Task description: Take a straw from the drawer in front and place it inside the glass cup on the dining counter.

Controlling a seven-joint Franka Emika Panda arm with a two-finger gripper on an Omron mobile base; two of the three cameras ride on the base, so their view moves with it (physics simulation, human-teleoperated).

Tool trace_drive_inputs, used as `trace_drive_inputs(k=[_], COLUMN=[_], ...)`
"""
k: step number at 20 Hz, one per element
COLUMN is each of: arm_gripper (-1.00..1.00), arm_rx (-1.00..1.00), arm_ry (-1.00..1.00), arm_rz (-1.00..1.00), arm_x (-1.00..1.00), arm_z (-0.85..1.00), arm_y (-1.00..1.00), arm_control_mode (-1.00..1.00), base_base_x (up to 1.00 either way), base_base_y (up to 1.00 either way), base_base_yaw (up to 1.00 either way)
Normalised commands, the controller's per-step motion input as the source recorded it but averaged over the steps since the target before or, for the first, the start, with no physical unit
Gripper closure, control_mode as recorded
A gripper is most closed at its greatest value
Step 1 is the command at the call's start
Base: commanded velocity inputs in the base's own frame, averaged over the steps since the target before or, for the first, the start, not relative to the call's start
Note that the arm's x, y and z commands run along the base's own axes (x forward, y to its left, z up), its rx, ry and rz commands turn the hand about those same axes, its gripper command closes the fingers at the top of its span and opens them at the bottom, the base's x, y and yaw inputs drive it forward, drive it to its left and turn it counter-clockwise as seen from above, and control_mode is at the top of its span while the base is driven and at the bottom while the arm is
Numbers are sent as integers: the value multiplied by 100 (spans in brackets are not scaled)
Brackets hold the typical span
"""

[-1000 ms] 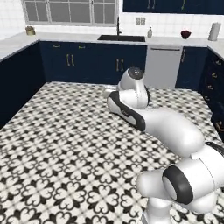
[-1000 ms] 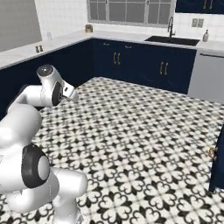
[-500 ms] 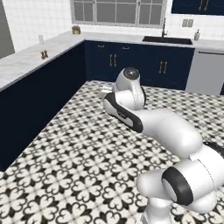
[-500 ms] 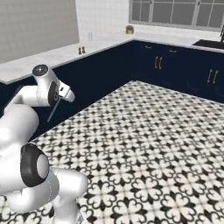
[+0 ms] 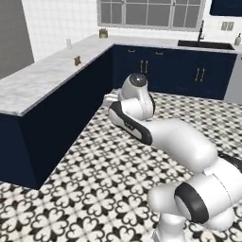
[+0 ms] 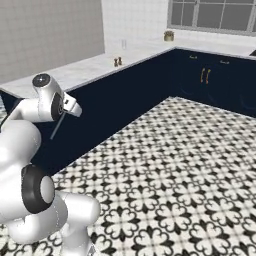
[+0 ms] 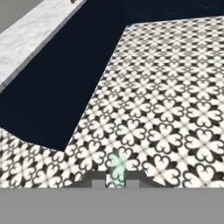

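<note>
As the arm stood folded over the black-and-white patterned floor (image 5: 94, 189), the gripper (image 6: 67, 112) was closed on the straw (image 6: 57, 126). In the right base view the straw looked like a very thin, straight, pale grey line. It hung from the fingers and slanted down and to the left, in front of the navy base of the dining counter (image 6: 85, 72), w/o touching the floor. In the hand view it showed as a small pale, slightly greenish blur just above the two dark fingers (image 7: 98, 179), approx. in the middle betw. them, so the grip was on the straw itself.

The dining counter had a white-grey veined marble top and ran along the left side of the left base view, up to the corner under the window (image 5: 151, 14). The glass cup (image 5: 69, 43) stood upright on this counter near the far end, close to the tiled wall; it was small, clear and colourless, and hard to see against the white. It was well apart from the gripper. Two small brown shakers (image 5: 77, 60) stood on the same top, nearer to the robot than the cup, and a small brown jar (image 5: 102, 33) stood at the corner. Navy cabinet doors (image 5: 144, 66) with brass handles were behind the arm.
</note>
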Motion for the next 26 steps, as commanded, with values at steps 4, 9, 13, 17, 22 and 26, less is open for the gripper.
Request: trace_drive_inputs(k=[4, 9, 13, 17, 22, 26], arm_gripper=[100, 100, 100, 100, 100, 100], arm_rx=[0, 0, 0, 0, 0, 0], arm_ry=[0, 0, 0, 0, 0, 0], arm_rz=[0, 0, 0, 0, 0, 0], arm_x=[0, 0, 0, 0, 0, 0], arm_z=[0, 0, 0, 0, 0, 0], arm_y=[0, 0, 0, 0, 0, 0], arm_control_mode=[100, 100, 100, 100, 100, 100], base_base_x=[36, 34, 29, 19, 12, 7], base_base_y=[100, 100, 100, 100, 100, 100], base_base_yaw=[-6, -10, -13, -18, -21, -22])
